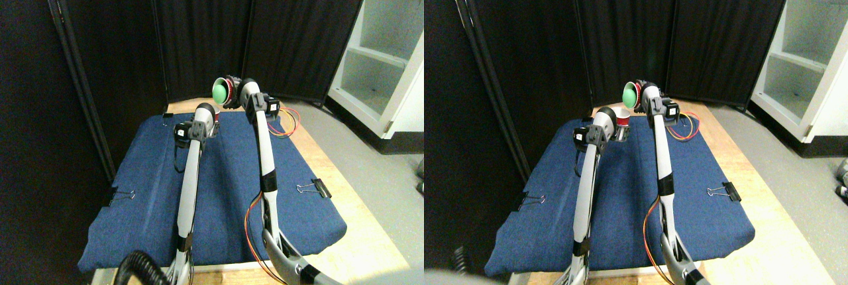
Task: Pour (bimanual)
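A red cup with a green ball in its mouth hangs above the far end of the blue cloth (225, 192), tipped on its side with its mouth facing left and toward me. My right gripper (230, 91) is shut on it from the right. Just below and left of it is another red cup (216, 110), mostly hidden behind the head of my left manipulator. My left gripper (212, 119) is at that cup and seems shut on it. The upper cup's mouth sits a little above the lower cup's rim.
The blue cloth is held to a wooden table (344, 185) by binder clips (320, 187) at its sides. Loose orange and red wires (289, 123) lie at the far right of the cloth. Black curtains (199, 26) close the back, and a white shelf unit (384, 66) stands at the right.
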Available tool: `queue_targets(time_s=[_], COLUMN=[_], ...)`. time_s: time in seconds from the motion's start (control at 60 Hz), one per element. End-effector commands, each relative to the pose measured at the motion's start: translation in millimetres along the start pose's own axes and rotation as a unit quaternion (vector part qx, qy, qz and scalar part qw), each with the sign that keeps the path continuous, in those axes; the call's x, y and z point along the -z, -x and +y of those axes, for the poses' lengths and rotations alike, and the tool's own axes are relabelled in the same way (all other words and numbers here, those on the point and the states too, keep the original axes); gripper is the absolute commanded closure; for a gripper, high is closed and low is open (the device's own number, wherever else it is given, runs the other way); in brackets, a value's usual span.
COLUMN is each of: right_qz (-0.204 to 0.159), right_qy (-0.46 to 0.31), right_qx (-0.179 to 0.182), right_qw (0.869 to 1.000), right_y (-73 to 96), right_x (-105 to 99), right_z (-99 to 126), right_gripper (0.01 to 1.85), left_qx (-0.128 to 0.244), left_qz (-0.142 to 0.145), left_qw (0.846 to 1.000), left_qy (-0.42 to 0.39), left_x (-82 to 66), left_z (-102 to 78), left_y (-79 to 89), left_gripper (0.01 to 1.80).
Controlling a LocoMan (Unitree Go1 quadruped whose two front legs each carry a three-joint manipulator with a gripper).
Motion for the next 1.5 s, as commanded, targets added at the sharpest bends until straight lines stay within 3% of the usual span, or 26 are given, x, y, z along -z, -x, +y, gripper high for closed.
queue_targets(time_s=[0.017, 0.383, 0.583, 0.85, 0.917, 0.95, 1.067, 1.133, 1.2, 1.283, 1.333, 1.383, 1.5], right_qz=[-0.016, -0.025, -0.018, -0.047, -0.048, -0.049, -0.048, -0.042, -0.044, -0.044, -0.04, -0.04, -0.049], right_qy=[0.016, 0.093, 0.116, 0.174, 0.184, 0.183, 0.198, 0.198, 0.196, 0.171, 0.104, 0.048, -0.049], right_qx=[-0.012, -0.029, -0.019, -0.045, -0.04, -0.038, -0.03, -0.018, -0.016, 0.005, 0.034, 0.048, 0.083], right_qw=[1.0, 0.995, 0.993, 0.983, 0.981, 0.981, 0.979, 0.979, 0.979, 0.984, 0.993, 0.997, 0.994], right_y=[-4.3, -5.1, -4.5, -3.6, -3.4, -2.4, -0.4, -0.4, 0.2, 1.9, 1.0, -0.8, -2.3], right_x=[-4, -2, -2, -2, -2, -3, -4, -5, -6, -7, -9, -10, -10], right_z=[3, 4, 7, 10, 10, 10, 10, 9, 8, 8, 2, -4, -14], right_gripper=[1.85, 1.85, 1.85, 1.85, 1.8, 1.64, 1.49, 1.68, 1.68, 1.67, 1.85, 1.85, 1.85], left_qx=[0.026, 0.023, 0.023, 0.022, 0.022, 0.023, 0.021, 0.021, 0.022, 0.022, 0.023, 0.022, 0.025], left_qz=[-0.003, -0.004, -0.003, -0.004, -0.004, -0.004, 0.0, 0.0, 0.002, -0.001, -0.002, -0.002, 0.001], left_qw=[1.0, 1.0, 1.0, 1.0, 1.0, 1.0, 1.0, 1.0, 1.0, 1.0, 1.0, 1.0, 1.0], left_qy=[0.001, 0.003, 0.003, -0.002, -0.002, -0.003, -0.001, 0.001, 0.001, -0.003, -0.002, -0.001, -0.006], left_x=[-1.4, 2.6, 3.3, 4.0, 4.5, 5.0, 5.7, 6.2, 6.5, 7.0, 6.7, 6.2, 4.1], left_z=[-9.1, -10.3, -10.9, -11.0, -10.8, -10.7, -11.1, -11.4, -11.7, -11.9, -11.5, -11.1, -10.5], left_y=[-1.4, -3.7, -4.4, -4.1, -4.6, -5.0, -5.9, -5.9, -6.6, -7.0, -6.8, -6.4, -4.7], left_gripper=[1.8, 1.8, 1.8, 1.8, 1.8, 1.8, 1.8, 1.8, 1.8, 1.8, 1.8, 1.8, 1.8])
